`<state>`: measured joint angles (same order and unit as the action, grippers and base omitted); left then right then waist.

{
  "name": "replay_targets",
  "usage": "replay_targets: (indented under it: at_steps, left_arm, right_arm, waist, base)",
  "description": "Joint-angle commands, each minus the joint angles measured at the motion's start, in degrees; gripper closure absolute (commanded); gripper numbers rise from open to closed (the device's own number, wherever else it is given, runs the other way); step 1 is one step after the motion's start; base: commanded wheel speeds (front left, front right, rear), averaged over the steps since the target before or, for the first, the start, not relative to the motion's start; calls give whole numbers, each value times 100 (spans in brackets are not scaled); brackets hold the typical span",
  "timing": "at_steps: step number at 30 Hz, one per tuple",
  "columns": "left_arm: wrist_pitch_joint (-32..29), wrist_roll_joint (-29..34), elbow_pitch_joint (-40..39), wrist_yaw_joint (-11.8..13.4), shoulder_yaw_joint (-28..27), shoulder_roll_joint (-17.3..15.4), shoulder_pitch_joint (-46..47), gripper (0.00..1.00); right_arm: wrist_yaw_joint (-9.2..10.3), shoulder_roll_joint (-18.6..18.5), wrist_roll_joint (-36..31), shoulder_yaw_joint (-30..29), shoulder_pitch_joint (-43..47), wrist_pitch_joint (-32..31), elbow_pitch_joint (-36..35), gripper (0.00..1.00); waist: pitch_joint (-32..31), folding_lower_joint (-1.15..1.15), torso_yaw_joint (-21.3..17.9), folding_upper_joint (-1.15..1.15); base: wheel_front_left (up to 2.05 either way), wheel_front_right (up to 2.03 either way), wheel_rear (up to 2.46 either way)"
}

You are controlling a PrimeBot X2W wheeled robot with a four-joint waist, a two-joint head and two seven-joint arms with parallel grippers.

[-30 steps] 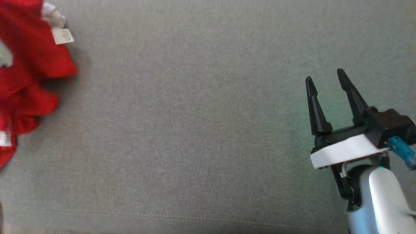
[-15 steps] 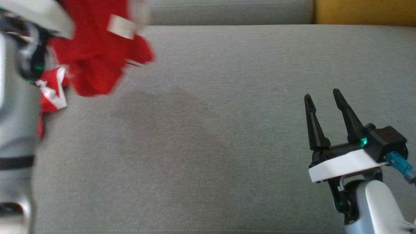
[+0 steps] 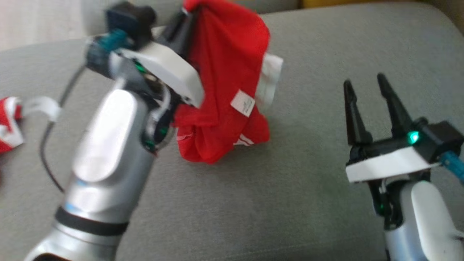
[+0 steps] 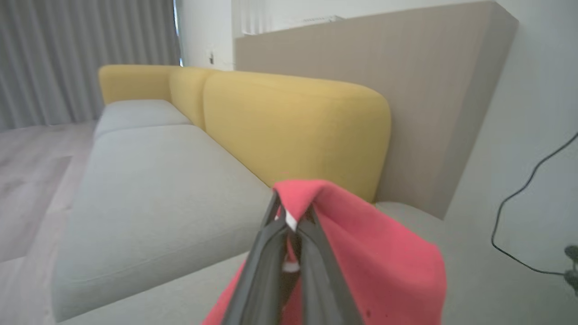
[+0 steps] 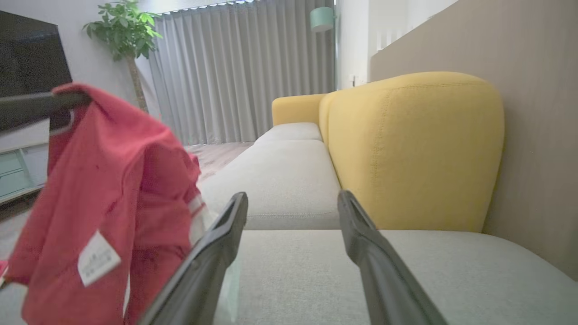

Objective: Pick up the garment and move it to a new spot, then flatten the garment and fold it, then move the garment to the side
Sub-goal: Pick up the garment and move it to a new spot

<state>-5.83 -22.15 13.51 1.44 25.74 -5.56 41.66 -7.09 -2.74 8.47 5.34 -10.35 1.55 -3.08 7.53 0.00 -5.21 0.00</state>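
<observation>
Pinching the red garment (image 3: 224, 72) tight at its top is my left gripper (image 4: 292, 212), with both fingers squeezed shut on a fold of it. My right gripper (image 3: 364, 81) is off to the right, well apart from the garment. Its two fingers are spread wide with nothing between them. The garment hangs down in a bunch over the middle of the grey seat (image 3: 308, 181). Its low end is on the seat or just above it; I cannot tell which. A white tag (image 3: 243, 103) shows on its side. Behind the seat stands the yellow back (image 5: 415, 149). Far off are a grey curtain (image 5: 235, 67) and a green plant (image 5: 124, 27).
</observation>
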Motion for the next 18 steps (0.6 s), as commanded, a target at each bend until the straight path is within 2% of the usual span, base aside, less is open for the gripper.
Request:
replay_targets:
  at_steps: [1, 7, 8, 9, 14, 18]
  left_arm:
    - [125, 50, -63, 28, -66, -8, 210, 100]
    - [272, 46, 476, 10, 326, 160, 131, 100]
    - [308, 58, 579, 9, 397, 176, 124, 74]
    - [357, 58, 674, 14, 448, 190, 117, 0]
    - [706, 62, 979, 40, 464, 166, 129, 0]
    - [1050, 24, 1045, 100, 188, -124, 141, 0]
  right_arm:
    - [-40, -14, -29, 105, -308, 13, -252, 0]
    - [-40, -14, -79, 73, -460, -24, -320, 0]
    - [-40, -14, -83, 60, -470, -22, -323, 0]
    - [-40, -14, -91, 46, -474, -18, -321, 0]
    - [-40, -14, -145, -40, -419, -2, -271, 0]
    - [-40, -14, -253, -47, -346, -28, -196, 0]
  waist:
    - [253, 0, -319, 0]
    - [434, 0, -599, 0]
    - [456, 0, -621, 0]
    - [470, 0, -632, 0]
    - [441, 0, -518, 0]
    - [263, 0, -254, 0]
  base:
    - [0, 0, 0]
    - [0, 0, 0]
    - [0, 0, 0]
    - [0, 0, 0]
    - [0, 0, 0]
    - [0, 0, 0]
